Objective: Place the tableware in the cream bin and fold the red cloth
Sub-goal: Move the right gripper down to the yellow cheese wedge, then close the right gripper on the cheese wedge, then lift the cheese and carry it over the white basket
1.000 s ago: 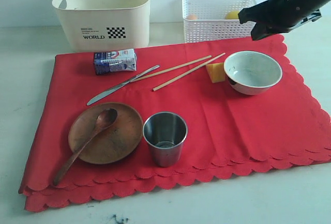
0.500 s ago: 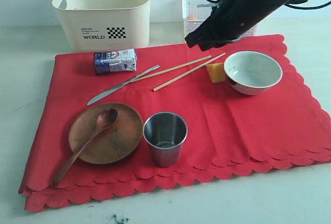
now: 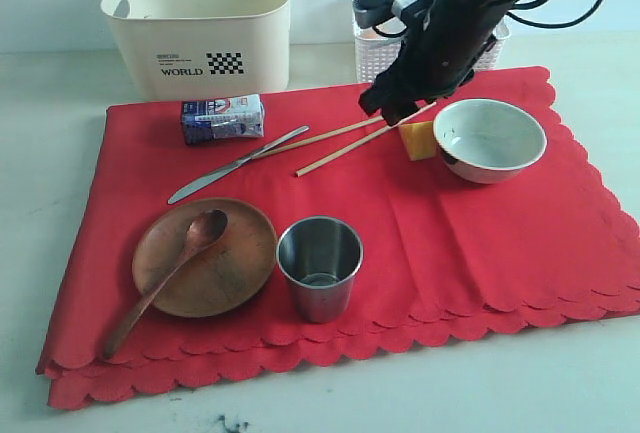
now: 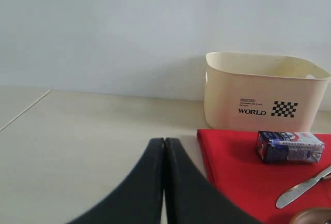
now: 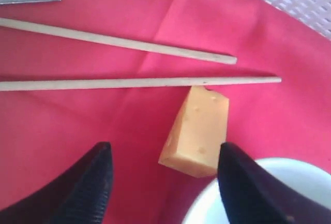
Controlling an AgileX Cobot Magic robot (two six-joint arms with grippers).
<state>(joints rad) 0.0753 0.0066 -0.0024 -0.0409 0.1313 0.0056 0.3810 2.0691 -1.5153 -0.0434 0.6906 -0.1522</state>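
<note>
The left gripper (image 4: 164,144), over bare table (image 4: 77,146) short of the cloth (image 3: 450,233), was pinched shut on nothing. The right gripper (image 5: 164,151) hung partly open and empty astride the cheese (image 5: 199,131); it would best drop straight, clear of the chopsticks (image 3: 340,130) and bowl (image 3: 490,138). Counted leftward to rightward: one bin (image 3: 200,53) and one basket behind, one knife (image 3: 235,165), one plate (image 3: 230,273) bearing one spoon (image 3: 170,278), one cup (image 3: 318,268), two chopsticks, one cheese wedge, one bowl.

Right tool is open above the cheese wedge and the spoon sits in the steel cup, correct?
Not quite. The spoon is not in the cup. It lies on the wooden plate, with its handle running off the rim, and the cup stands beside the plate, as the exterior view shows. The rest holds: the right tool is open above the cheese.
</note>
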